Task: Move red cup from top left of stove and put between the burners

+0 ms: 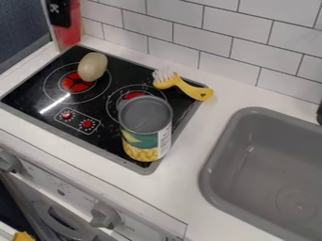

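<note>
The black stove top [94, 127] lies at the left of the camera view, with two ringed burners. Its left burner [72, 85] has an oval beige object [92, 67] over its upper right part. A tall open can [146, 129] with a pineapple label stands at the stove's front right, partly covering the right burner [133, 95]. At the upper left, beyond the stove's back left corner, is a tall red object [68, 34] with a black part in front; I cannot tell whether it is a cup.
A yellow brush [189, 88] with white bristles lies across the stove's back right edge. The grey sink [277, 169] is at the right, and a tiled wall [232, 28] runs behind. Knobs line the front panel below the counter, and something yellow [24, 236] shows at the bottom left.
</note>
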Controlling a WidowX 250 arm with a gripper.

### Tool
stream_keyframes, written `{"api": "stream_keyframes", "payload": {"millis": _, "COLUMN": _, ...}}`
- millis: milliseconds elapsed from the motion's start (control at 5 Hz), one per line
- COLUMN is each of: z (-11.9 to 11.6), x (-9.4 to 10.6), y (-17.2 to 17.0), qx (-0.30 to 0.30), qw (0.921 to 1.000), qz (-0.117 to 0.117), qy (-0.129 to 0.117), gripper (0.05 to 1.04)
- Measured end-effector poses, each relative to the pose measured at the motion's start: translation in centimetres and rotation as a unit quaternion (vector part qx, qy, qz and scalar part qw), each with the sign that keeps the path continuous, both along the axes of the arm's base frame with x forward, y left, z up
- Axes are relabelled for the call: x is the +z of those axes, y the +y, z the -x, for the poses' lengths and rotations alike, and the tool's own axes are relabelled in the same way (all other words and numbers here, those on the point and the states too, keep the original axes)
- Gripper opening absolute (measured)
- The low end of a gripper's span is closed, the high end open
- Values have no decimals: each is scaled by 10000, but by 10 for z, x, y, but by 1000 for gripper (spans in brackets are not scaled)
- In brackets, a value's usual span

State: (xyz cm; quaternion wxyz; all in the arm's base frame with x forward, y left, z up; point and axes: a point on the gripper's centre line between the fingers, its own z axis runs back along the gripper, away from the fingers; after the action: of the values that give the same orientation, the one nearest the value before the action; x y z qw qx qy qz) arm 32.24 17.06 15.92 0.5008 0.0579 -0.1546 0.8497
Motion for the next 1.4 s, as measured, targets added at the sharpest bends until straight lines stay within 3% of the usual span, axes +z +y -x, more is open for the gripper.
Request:
{"api": "stream_keyframes", "payload": {"millis": 200, "z": 6, "x": -16, "y": -33, "qx": -315, "qw": 9992, "qz": 127, "qy": 221, "gripper": 794}}
{"api": "stream_keyframes", "payload": {"millis": 400, "z": 12, "x": -28, "y": -54, "qx": -528, "qw": 9981, "qz": 151, "qy": 265, "gripper": 794}}
{"api": "stream_keyframes", "payload": {"millis": 600, "z": 18, "x": -46, "y": -64, "qx": -677, "qw": 9972, "qz": 183, "qy": 264, "gripper": 794}}
{"api": "stream_keyframes", "payload": {"millis": 800, "z": 28, "x": -57, "y": -66, "qx": -705, "qw": 9961, "qz": 164, "qy": 496, "gripper": 794}}
{"api": "stream_keyframes", "payload": {"millis": 1200, "z": 27, "x": -63, "y": -66, "qx": -755, "qw": 9958, "qz": 168, "qy": 480, "gripper": 794}}
{"api": "stream_keyframes", "payload": {"millis": 1400, "z": 25, "x": -76, "y": -68, "qx": -822, "qw": 9945, "qz": 292, "qy": 575, "gripper": 794}}
